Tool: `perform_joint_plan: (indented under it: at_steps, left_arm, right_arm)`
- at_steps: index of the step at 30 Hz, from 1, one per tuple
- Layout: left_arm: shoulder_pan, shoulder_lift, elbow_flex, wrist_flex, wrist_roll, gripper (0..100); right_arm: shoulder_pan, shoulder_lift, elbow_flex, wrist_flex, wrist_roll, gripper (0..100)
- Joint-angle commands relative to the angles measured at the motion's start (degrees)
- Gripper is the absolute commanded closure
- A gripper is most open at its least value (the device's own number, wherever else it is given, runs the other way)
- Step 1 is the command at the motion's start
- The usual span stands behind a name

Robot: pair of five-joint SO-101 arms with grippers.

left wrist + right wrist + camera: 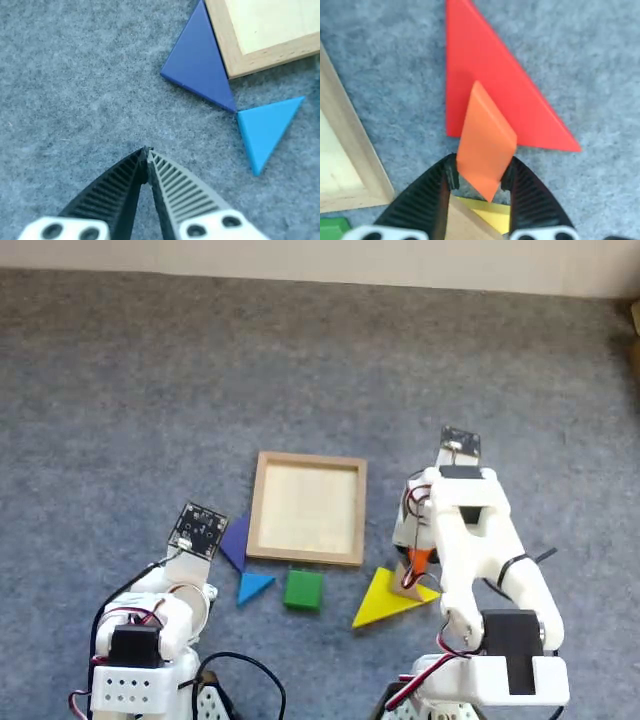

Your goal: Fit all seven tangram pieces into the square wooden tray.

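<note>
The square wooden tray [308,455] lies empty in the middle of the grey carpet. My right gripper [481,167] is shut on an orange parallelogram [485,137], held tilted just above a red triangle [490,85], right of the tray. A yellow triangle [388,601] and a tan wooden piece [462,222] lie under that gripper. My left gripper [146,152] is shut and empty over bare carpet, a little short of a dark blue triangle [200,65] that touches the tray's corner [235,60]. A light blue triangle [265,127] and a green square [303,590] sit below the tray.
The right arm [480,550] stands over the red triangle in the high view and covers it. Open carpet stretches behind and to the left of the tray. A pale wall edge [320,260] runs along the back.
</note>
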Motion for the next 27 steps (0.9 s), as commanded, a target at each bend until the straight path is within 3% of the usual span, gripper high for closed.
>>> perform_joint_plan:
  at_steps: [1, 13, 16, 27]
  left_arm:
    - [-0.5, -2.9, 1.1, 0.3, -0.7, 99]
    - [-0.5, -2.9, 1.1, 0.3, -0.7, 99]
    - [-0.5, -2.9, 1.1, 0.3, -0.7, 99]
    - [-0.5, -2.9, 1.1, 0.3, -0.7, 99]
  right_arm:
    - [0.9, -1.1, -3.8, -0.1, 4.0, 98.4]
    - [-1.6, -13.9, -7.5, 5.9, 6.2, 98.5]
    - [-4.7, -18.1, -7.5, 5.9, 6.5, 98.5]
    - [-18.9, -19.8, -8.7, 3.9, 19.2, 98.5]
